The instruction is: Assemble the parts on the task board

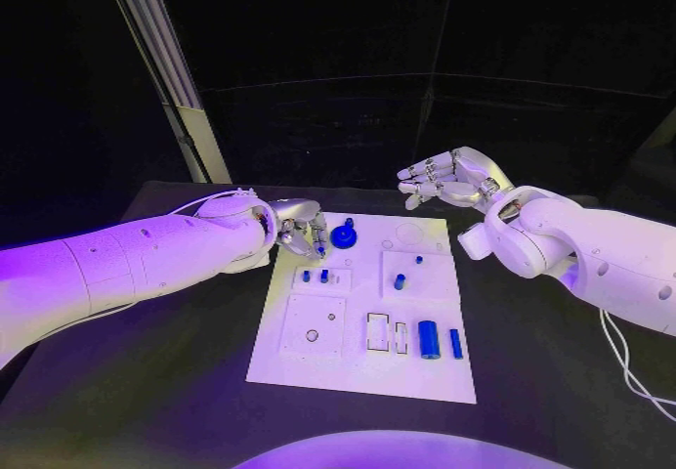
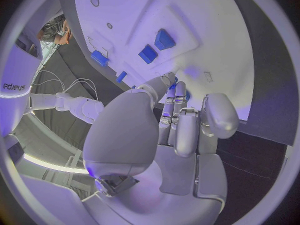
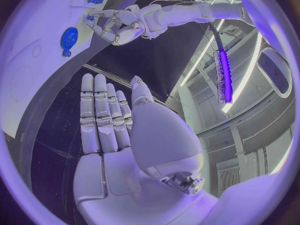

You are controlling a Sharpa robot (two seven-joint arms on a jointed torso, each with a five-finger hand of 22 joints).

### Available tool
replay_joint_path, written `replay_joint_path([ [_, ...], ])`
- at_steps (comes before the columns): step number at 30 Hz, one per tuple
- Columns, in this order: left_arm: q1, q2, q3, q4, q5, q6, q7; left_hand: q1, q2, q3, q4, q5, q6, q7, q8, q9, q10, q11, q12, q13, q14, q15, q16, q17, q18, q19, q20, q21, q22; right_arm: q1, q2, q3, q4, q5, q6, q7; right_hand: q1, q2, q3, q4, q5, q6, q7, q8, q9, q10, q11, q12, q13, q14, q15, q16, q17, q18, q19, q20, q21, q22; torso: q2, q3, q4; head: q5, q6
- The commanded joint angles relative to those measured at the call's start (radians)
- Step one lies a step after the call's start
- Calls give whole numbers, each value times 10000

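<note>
The only lettering that can be read is a dark word, "sharpa", printed upside down on a white panel (image 2: 15,87) seen in the left wrist view.

The board (image 1: 363,366) looks like smooth, matt white plastic. The small parts (image 1: 428,339) on it are glossy blue plastic, and the toothed wheel (image 1: 344,235) has the same sheen. Each robot hand, left (image 1: 299,231) and right (image 1: 448,178), has a satin silver, metal-like finish. The arm shells (image 1: 134,259) are glossy white plastic. The surface (image 1: 564,381) is matt black.
</note>
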Motion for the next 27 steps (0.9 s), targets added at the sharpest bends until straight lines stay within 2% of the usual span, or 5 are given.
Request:
replay_joint_path([
  [1,7,47,3,-20,66,328,-103,-106,-11,69,18,-44,96,1,-47,16,86,-13,-38,3,420,-38,11,-18,-136,80,14,35,3,17,4,5,22,-6,46,109,3,64,58,-27,35,-56,-16,-37,-5,-93,-8,52,-14,-58,20,-54,-14,28,11,49,-37,-12,3,-1,1,2,-11],
  [27,3,123,-1,-81,51,759,-318,-122,-9,76,9,-52,107,-4,-55,16,105,-19,-53,7,417,-41,7,-33,-135,76,14,36,7,17,10,5,20,-6,50,116,3,64,58,-27,35,-56,-16,-37,-5,-93,-8,52,-14,-58,20,-54,-14,28,11,49,-37,-12,0,-3,6,4,-56],
])
